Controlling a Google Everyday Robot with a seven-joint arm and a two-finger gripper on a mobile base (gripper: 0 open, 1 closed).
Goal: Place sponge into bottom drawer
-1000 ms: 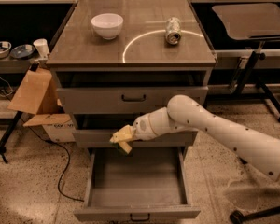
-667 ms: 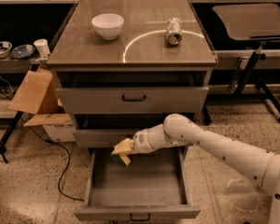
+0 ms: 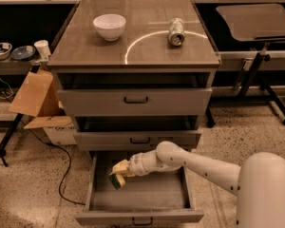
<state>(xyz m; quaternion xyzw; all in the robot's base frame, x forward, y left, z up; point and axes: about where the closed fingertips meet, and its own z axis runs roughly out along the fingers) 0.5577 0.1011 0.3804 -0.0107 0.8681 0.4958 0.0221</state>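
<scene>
The sponge (image 3: 116, 179), pale yellow with a darker greenish face turned downward, sits in the grip of the pincer (image 3: 120, 172), whose cream fingers are closed around it. It hangs tilted inside the outline of the bottom drawer (image 3: 152, 196), over the left rear part of the tray; whether it touches the grey floor cannot be told. That drawer is pulled well out, its small dark handle at the front edge. The white arm (image 3: 199, 165) reaches in from the right, low across the drawer, with the pincer at its leftward tip just below the front of the middle drawer (image 3: 137, 139). The middle drawer stands slightly out, and the top drawer (image 3: 135, 101) above it is also partly out. On the table (image 3: 85, 49) that forms the cabinet's top, a white bowl (image 3: 109, 26) stands at the left rear and a can (image 3: 176, 31) lies on its side to the right, well apart from it. A cardboard box (image 3: 35, 94) leans beside the cabinet on the left, and a dark cable (image 3: 64, 175) trails over the speckled floor.
</scene>
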